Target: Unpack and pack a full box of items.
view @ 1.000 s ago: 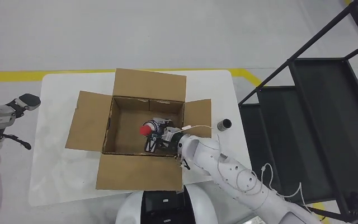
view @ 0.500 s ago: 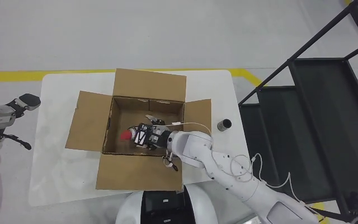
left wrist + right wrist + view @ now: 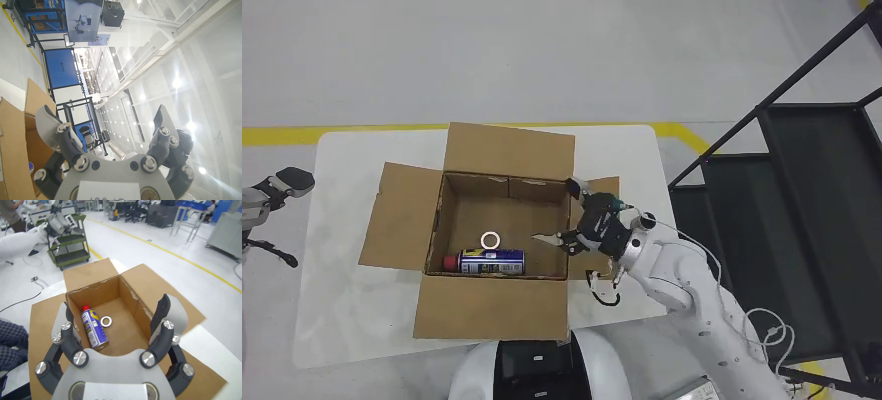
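The box (image 3: 510, 150) stands open on the white surface (image 3: 342, 200), with all four flaps folded out flat. Inside, a blue can (image 3: 485, 262) lies on its side along the near wall, its red cap pointing left. A white ring (image 3: 490, 238) lies flat on the box floor just beside the can, on its far side.

The right arm (image 3: 682, 285) comes in from the near right and crosses the right flap. Its wrist is bent so that the right tool (image 3: 115, 303) hangs over the box's right wall, about level and pointing leftward towards the inside. Its fingers are spread wide and hold nothing. The can and ring lie well apart from it, lower down and to the left.

The left tool (image 3: 103, 111) is turned upward, facing the ceiling lights, with a box flap beside it. Its fingers are also spread wide, with nothing between them.
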Robot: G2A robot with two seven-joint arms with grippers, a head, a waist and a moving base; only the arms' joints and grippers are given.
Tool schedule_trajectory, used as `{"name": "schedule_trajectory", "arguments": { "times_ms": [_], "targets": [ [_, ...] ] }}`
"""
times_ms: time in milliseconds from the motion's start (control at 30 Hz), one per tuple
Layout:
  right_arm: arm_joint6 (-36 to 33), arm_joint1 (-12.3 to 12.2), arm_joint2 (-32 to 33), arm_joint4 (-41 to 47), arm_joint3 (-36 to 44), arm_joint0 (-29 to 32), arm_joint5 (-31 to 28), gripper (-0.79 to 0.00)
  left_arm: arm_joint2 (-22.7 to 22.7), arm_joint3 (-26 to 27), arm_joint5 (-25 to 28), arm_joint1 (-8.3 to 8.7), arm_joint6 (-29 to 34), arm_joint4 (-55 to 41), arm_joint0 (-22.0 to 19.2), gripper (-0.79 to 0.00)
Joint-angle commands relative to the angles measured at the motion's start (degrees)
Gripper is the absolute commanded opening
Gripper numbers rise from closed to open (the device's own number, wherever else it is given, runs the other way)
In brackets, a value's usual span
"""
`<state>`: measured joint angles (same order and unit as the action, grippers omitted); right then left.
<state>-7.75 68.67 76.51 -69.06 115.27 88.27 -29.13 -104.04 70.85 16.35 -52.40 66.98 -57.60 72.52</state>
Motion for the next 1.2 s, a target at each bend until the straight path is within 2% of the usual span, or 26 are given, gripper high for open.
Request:
{"name": "schedule_trajectory", "arguments": {
  "times_ms": [0,233,467,800,1167],
  "targets": [
    [3.2,-0.5,6.2,0.7,0.6,4.0,0.2,0.000,0.0,0.0,0.0,0.00,0.0,0.0,0.0,0.000],
    [8.9,-1.4,18.7,1.8,-2.7,11.8,0.7,0.000,0.0,0.0,0.0,0.00,0.0,0.0,0.0,0.000],
    [8.5,-1.8,23.6,0.0,-9.4,14.7,3.3,0.000,0.0,0.0,0.0,0.00,0.0,0.0,0.0,0.000],
    [2.6,-1.8,19.4,-2.2,-21.5,10.3,3.7,0.000,0.0,0.0,0.0,0.00,0.0,0.0,0.0,0.000],
    [0.3,-1.3,13.9,-1.9,-31.6,2.7,6.3,0.000,0.0,0.0,0.0,0.00,0.0,0.0,0.0,0.000]
  ]
}}
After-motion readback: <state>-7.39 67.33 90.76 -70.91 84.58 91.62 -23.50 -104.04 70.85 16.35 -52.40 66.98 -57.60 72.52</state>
